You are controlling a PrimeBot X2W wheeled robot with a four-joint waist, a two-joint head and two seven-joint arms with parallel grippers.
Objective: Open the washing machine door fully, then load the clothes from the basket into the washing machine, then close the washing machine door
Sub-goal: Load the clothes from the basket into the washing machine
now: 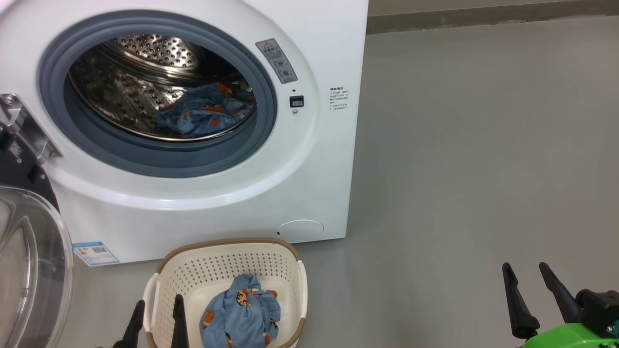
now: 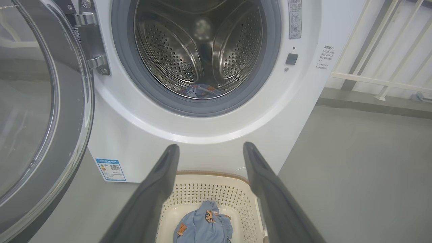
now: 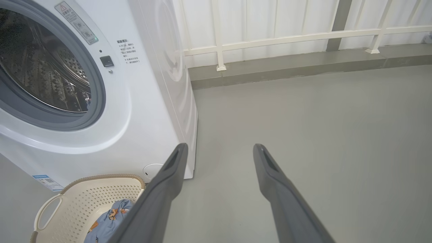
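Bare grey floor [image 1: 459,169], white railing [image 3: 217,33] behind. Target: bundle of clothes [image 1: 242,316] crumpled low in the basket [image 1: 227,243], nearer its front wall. Also a second bundle [image 1: 203,113] lying in the steel drum [image 2: 168,57], so loading looks roughly half done. Basket parked on the floor just in front of the washing machine [image 1: 314,159], below the opening. To the left, washing machine door [image 2: 67,101] swung wide, clear of the path. Over the basket's left edge, left gripper [image 2: 211,145] spread wide and empty, bundle framed between its fingers in the wrist view; height above fabric hard to judge. Off to the right, right gripper [image 1: 525,265] spread too, empty, well apart over bare floor. For the pick: centre over the bundle, drop straight down inside the walls, pinch the highest fold deep enough to catch several layers. Lift clear of the brown rim before swinging up to the drum. Likely risk: trailing fabric snagging on the gasket [image 1: 159,162]; push well past the lip before letting go.
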